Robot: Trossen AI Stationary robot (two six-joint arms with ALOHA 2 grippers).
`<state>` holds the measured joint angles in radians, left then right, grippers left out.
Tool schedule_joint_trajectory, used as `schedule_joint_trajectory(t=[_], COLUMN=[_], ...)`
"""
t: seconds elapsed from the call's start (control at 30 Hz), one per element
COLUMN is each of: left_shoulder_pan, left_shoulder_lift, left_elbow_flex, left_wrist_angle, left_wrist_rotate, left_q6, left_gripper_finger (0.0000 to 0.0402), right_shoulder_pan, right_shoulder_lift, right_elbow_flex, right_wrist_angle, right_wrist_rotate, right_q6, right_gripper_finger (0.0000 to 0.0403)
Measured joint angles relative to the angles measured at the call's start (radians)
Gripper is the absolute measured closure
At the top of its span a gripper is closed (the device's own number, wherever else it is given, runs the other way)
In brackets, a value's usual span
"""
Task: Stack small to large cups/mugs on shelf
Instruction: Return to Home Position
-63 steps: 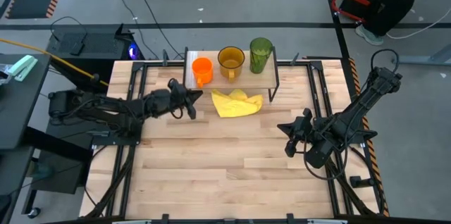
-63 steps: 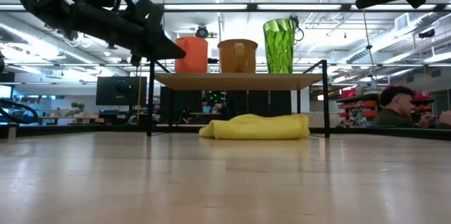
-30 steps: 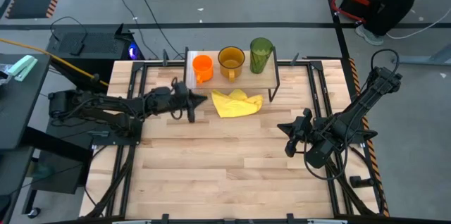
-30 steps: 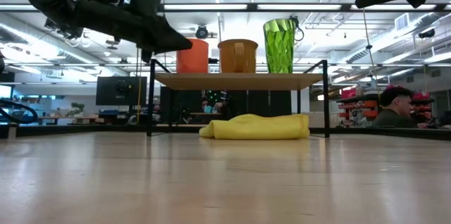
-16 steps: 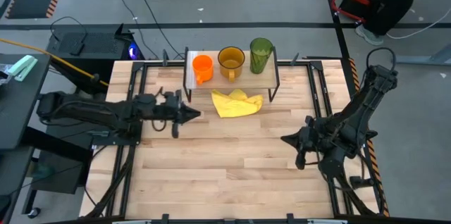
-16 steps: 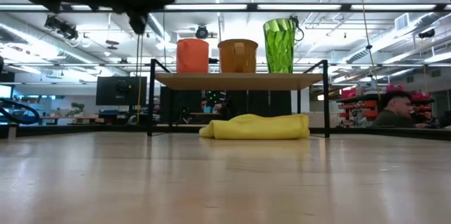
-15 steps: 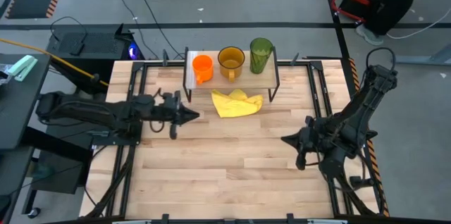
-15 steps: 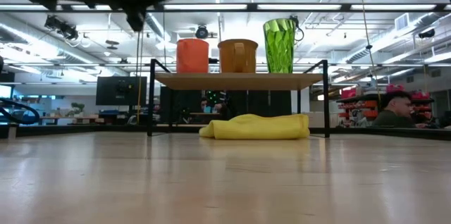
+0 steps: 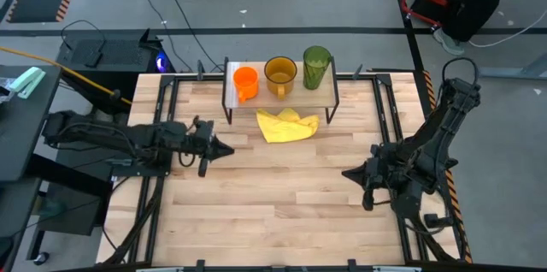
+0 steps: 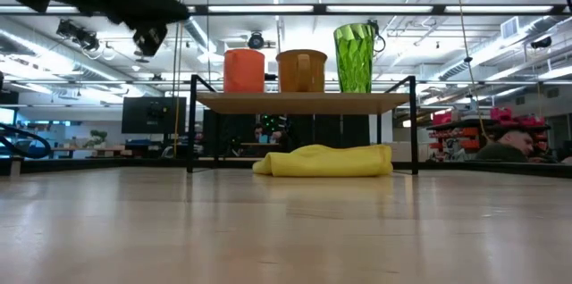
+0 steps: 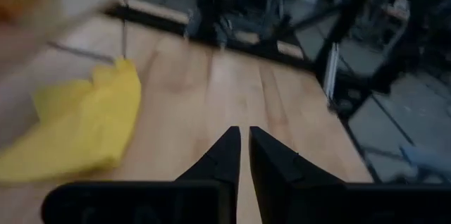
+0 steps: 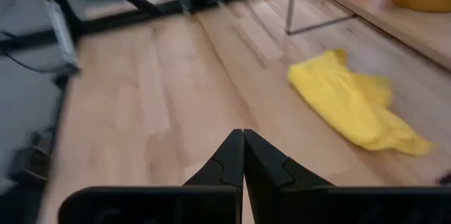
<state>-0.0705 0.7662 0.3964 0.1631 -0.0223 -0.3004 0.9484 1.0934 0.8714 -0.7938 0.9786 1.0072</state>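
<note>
— Cups first: where do they stand?

— All three stand upright in a row on the shelf [image 10: 304,102]: the orange mug [image 9: 245,82], the amber mug [image 9: 279,73] beside it, and the green tumbler [image 9: 315,64] at the far end. They rise in size along the board. They are close together, though I cannot tell whether they touch.

— How would they handle?

— I judge them light, stiff and smooth-walled, so likely slippery between two fingers. For a mug, a pinch over the rim with one finger inside looks safest. The tumbler is tall and would tip easily, so I would grip it low on its wall.

— And around the shelf?

— A yellow cloth [image 9: 287,124] lies crumpled on the table [image 9: 282,204], just in front of the shelf and partly under it.

— The arms?

— The left gripper [image 9: 220,150] hangs above the table's left side, well apart from the shelf. Its fingers are nearly together and hold nothing. The right gripper [image 9: 350,172] is high over the right side, fingertips meeting, also empty. Both arms look folded toward rest, and the cups are not stacked.
</note>
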Motion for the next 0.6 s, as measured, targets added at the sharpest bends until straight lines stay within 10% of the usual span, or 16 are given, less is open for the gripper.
schedule_joint_trajectory(t=[0.27, 0.6], left_shoulder_pan=[-0.096, -0.013], left_shoulder_lift=[0.025, -0.072], left_elbow_flex=[-0.064, 0.108], left_wrist_angle=[0.206, -0.017], left_wrist_rotate=[-0.006, 0.068], left_q6=[0.055, 0.173], left_gripper_finger=[0.0372, 0.0364], right_shoulder_pan=[0.168, 0.194], right_shoulder_lift=[-0.041, -0.336], right_elbow_flex=[-0.097, -0.098], right_wrist_angle=[0.208, 0.281], right_wrist_rotate=[0.154, 0.156], right_q6=[-0.060, -0.370], right_gripper_finger=[0.0389, 0.0389])
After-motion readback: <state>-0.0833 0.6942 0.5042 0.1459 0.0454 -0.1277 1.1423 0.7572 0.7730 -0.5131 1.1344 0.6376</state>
